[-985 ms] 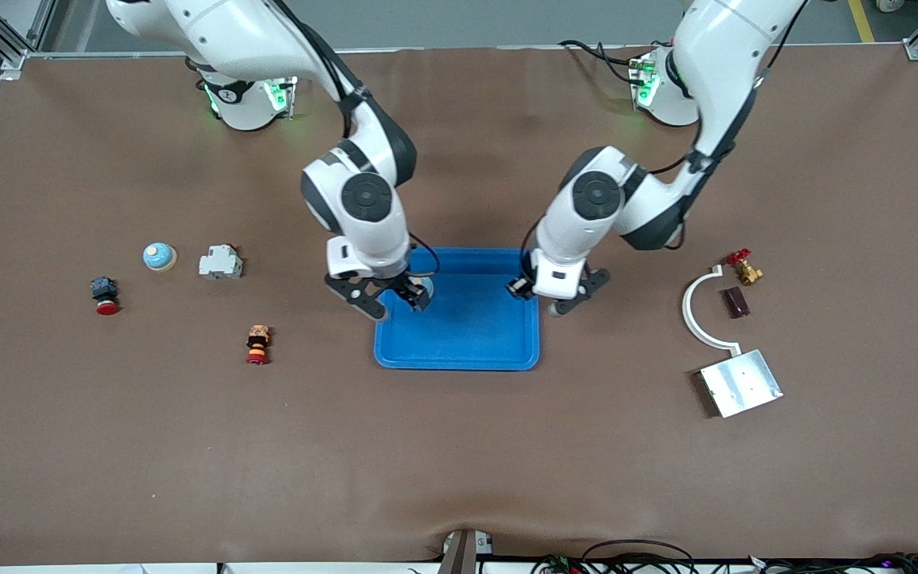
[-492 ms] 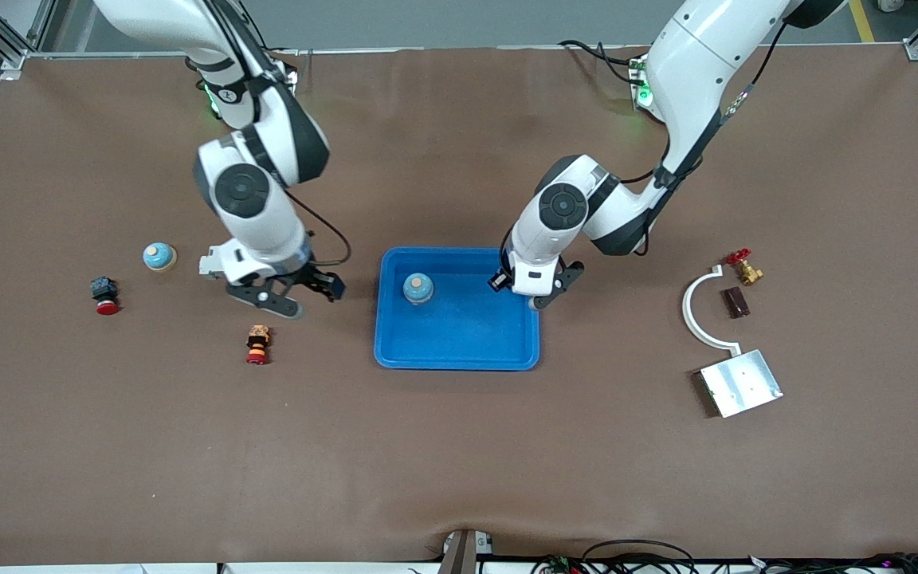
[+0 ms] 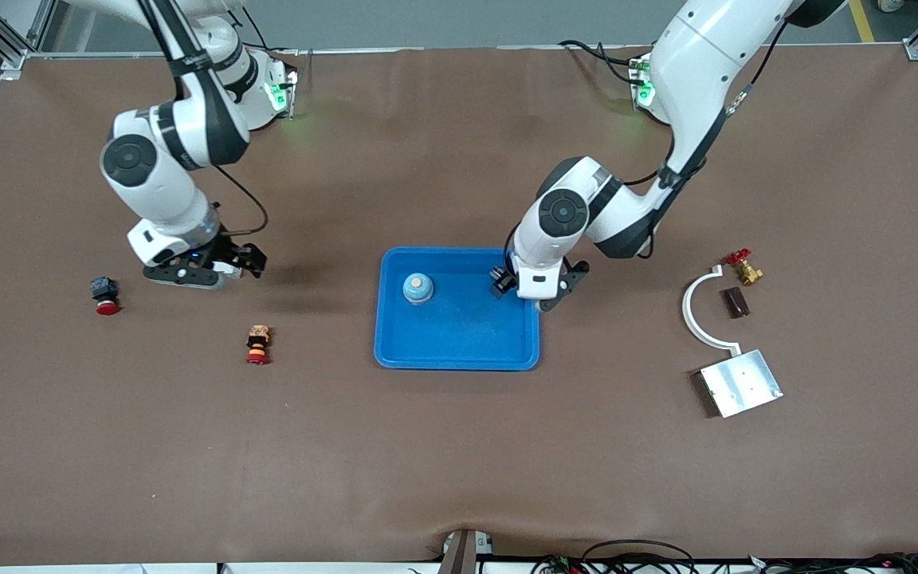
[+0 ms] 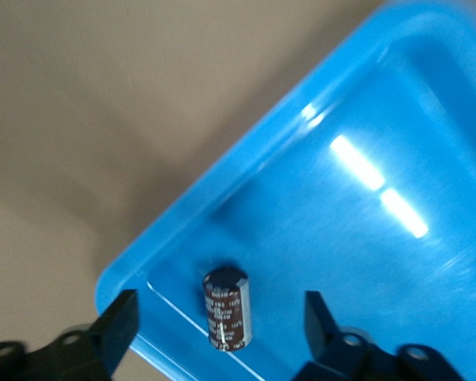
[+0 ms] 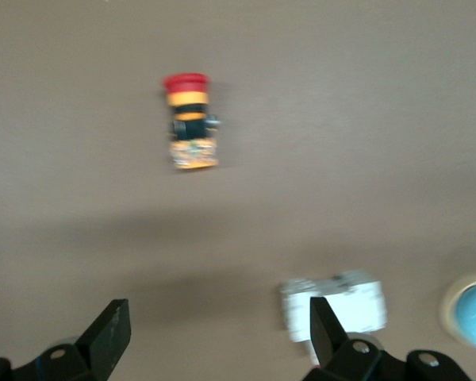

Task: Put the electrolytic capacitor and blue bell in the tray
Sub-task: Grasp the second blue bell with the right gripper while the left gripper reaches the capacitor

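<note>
We are judging the electrolytic capacitor (image 4: 226,309) to be a light, rigid little cylinder with a smooth sleeve, apt to roll, so any hold belongs across the middle of its body rather than at its ends. It is lying in the tray (image 3: 467,331), close against the rim in the corner toward the left arm's end and farther from the front camera. The blue bell (image 3: 417,288) is sitting upright in the tray too, toward the right arm's end; we are taking it for a slick dome, best pinched across its base or by the pale knob on top. The left gripper (image 3: 527,293) is hanging low over the capacitor with its fingers spread wide on either side, touching nothing (the gaps are plain in the left wrist view). The right gripper (image 3: 200,271) is hovering well above the table, equally wide and empty, over a white block (image 5: 333,305) and near a red-capped button (image 5: 189,119).
</note>
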You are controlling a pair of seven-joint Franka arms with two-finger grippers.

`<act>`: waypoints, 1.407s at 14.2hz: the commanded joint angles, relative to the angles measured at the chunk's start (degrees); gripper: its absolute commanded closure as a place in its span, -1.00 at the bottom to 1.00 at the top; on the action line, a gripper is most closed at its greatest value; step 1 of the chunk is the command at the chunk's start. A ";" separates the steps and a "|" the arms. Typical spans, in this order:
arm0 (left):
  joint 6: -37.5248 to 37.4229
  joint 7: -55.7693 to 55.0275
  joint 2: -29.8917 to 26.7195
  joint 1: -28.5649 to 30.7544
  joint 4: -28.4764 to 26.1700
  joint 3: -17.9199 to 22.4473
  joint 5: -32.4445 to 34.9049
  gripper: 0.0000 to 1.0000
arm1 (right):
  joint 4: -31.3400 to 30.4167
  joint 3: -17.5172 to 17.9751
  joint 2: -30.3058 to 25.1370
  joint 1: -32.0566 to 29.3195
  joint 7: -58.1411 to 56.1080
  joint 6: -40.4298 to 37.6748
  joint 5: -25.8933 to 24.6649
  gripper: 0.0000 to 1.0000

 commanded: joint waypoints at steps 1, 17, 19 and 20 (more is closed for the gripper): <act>-5.80 -0.09 -6.51 4.28 1.29 0.14 3.85 -1.00 | -5.90 1.07 -2.17 -7.22 -10.53 5.91 -0.71 -1.00; -11.52 39.28 -12.24 27.41 -4.42 0.23 7.91 -1.00 | -9.96 1.16 8.18 -27.71 -39.21 16.81 -0.01 -1.00; -11.52 40.87 -12.58 28.90 -5.73 0.23 10.80 -1.00 | -9.96 1.16 10.39 -27.98 -39.22 19.36 -0.01 -1.00; -11.52 41.13 -12.67 29.43 -6.26 0.14 11.86 -1.00 | -9.96 1.16 11.35 -27.98 -39.22 20.42 -0.01 -1.00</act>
